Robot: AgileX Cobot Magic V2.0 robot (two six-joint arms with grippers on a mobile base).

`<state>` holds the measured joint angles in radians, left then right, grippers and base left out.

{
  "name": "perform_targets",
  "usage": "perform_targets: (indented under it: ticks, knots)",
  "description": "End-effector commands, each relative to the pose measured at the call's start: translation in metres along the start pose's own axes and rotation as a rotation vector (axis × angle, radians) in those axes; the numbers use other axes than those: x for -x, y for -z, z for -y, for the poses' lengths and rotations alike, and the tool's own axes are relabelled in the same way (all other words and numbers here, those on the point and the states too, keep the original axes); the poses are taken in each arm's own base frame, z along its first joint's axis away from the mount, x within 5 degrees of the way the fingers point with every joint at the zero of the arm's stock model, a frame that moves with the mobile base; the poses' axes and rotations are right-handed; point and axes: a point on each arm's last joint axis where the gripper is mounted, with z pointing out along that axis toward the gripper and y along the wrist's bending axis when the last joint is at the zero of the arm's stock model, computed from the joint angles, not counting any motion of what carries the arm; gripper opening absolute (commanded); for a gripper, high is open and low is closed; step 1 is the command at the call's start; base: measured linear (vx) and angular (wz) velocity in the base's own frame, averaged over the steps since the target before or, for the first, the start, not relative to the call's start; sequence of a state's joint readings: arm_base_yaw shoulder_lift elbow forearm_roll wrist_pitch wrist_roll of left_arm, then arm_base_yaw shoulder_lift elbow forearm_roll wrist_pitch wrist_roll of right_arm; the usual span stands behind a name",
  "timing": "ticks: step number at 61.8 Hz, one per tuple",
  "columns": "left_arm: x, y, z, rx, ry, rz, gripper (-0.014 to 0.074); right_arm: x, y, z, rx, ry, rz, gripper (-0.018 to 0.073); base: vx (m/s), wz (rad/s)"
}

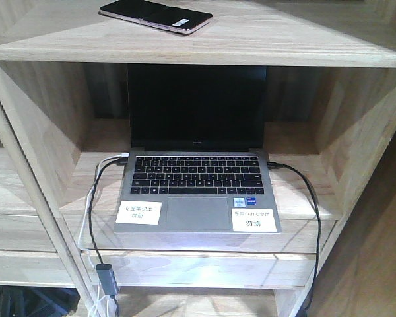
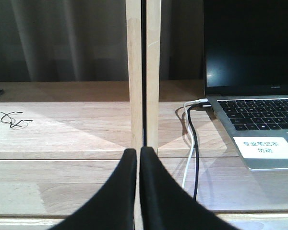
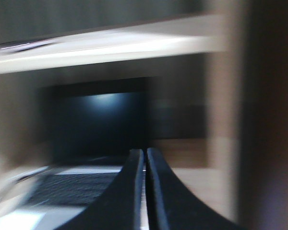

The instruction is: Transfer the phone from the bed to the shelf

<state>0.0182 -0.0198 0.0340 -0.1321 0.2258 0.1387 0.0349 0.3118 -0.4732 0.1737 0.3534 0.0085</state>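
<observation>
The phone [image 1: 156, 16], a thin glossy black slab with a pinkish rim and a small white sticker, lies flat on the top board of the pale-wood shelf [image 1: 284, 46]; no gripper touches it. In the blurred right wrist view it shows as a dark sliver [image 3: 24, 45] on that board, up and to the left. My left gripper [image 2: 138, 153] is shut and empty, facing an upright divider [image 2: 143, 72]. Before the laptop compartment, my right gripper [image 3: 145, 154] is shut and empty. The bed is out of view.
An open grey laptop [image 1: 198, 178] with white labels fills the middle compartment. Black and white cables [image 1: 96, 218] hang from its left side, and a black cable [image 1: 310, 205] from its right. A small dark tangle [image 2: 13, 120] lies on the left board.
</observation>
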Motion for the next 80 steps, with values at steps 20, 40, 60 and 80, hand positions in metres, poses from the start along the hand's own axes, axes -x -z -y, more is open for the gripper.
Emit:
perform_targets:
  ticks: [20, 40, 60, 80]
  knots:
    - [0.006, 0.001, -0.001, 0.005, 0.009, 0.072, 0.0001, -0.037, 0.014, 0.012, -0.096, 0.113, 0.115, -0.0004, 0.0, 0.0]
    - [0.006, 0.001, -0.001, 0.005, 0.009, 0.072, 0.0001, -0.1, 0.009, 0.025, -0.109, 0.106, 0.143, -0.0004, 0.0, 0.0]
    - [0.006, 0.001, -0.001, 0.005, 0.009, 0.072, 0.0001, -0.122, 0.003, 0.03, -0.118, 0.085, 0.111, -0.0004, 0.0, 0.0]
    - [0.006, 0.001, -0.001, 0.005, 0.009, 0.072, 0.0001, -0.121, 0.003, 0.03, -0.118, 0.086, 0.128, -0.0004, 0.0, 0.0]
